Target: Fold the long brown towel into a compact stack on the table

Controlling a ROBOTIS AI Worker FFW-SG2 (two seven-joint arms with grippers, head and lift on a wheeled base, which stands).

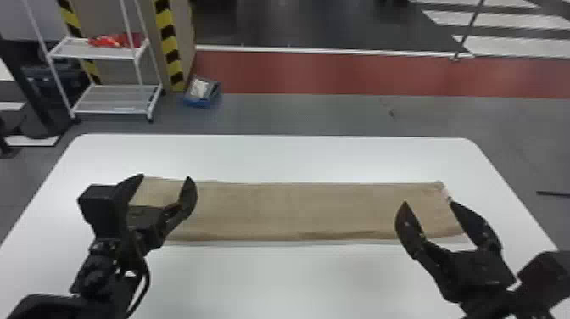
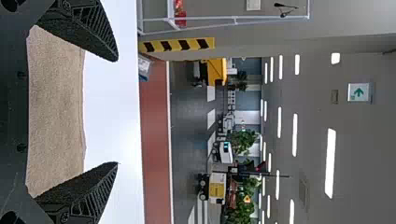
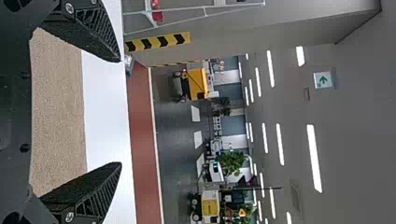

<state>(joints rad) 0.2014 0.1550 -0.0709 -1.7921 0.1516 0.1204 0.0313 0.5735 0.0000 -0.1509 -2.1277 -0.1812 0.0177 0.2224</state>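
- Got left gripper (image 1: 165,177) and right gripper (image 1: 428,203) up close, spread wide
- Can see brown towel (image 1: 297,208) flat on white table (image 1: 297,280), lengthwise left-to-right
- Probably gotta drop onto the towel end near each

Site: large indoor hall, industrial in type. Observed: black-and-yellow hazard tape (image 1: 169,44), red floor lane (image 1: 339,74), white floor stripes (image 1: 509,44), parked-looking wheeled vehicles (image 3: 198,84), rows of ceiling lights (image 2: 330,163), green arrow sign (image 2: 358,92).
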